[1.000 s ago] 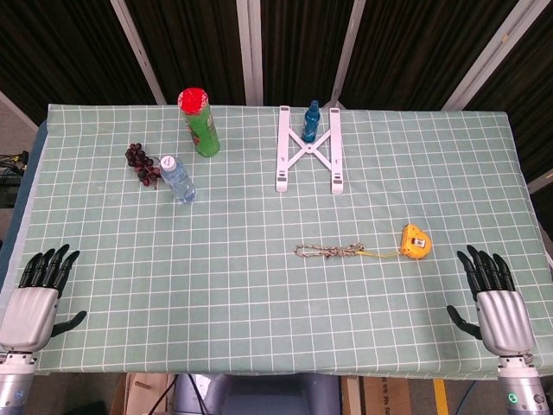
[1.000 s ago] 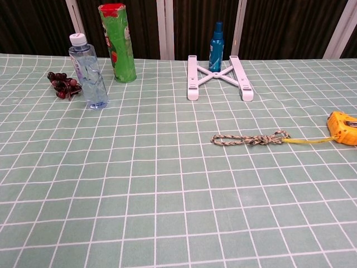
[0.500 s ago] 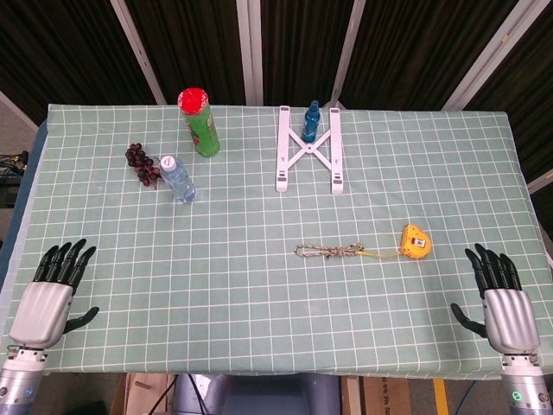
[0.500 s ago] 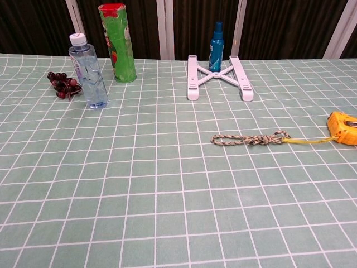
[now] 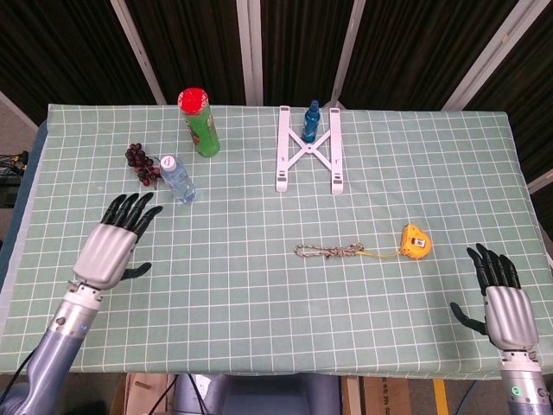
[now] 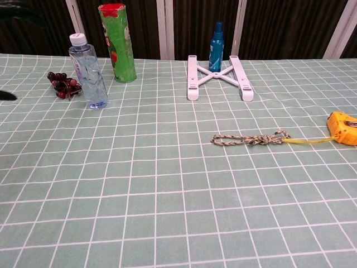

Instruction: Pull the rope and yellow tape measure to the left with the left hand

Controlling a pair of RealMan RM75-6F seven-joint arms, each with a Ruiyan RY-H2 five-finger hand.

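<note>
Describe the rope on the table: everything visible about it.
The rope is a short braided or knotted cord, mottled grey, tan and dark, lying flat on the green checked tablecloth, stretched roughly left to right. Its right end forms a small loop joined to the thin yellow blade drawn out of the yellow tape measure. It lies right of the table's middle, in front of the white folding stand. Neither hand touches it.

Even overhead light falls bright and soft over the checked tablecloth (image 5: 259, 285); shadows stay faint, the backdrop dark, both views sharp, without glare.
</note>
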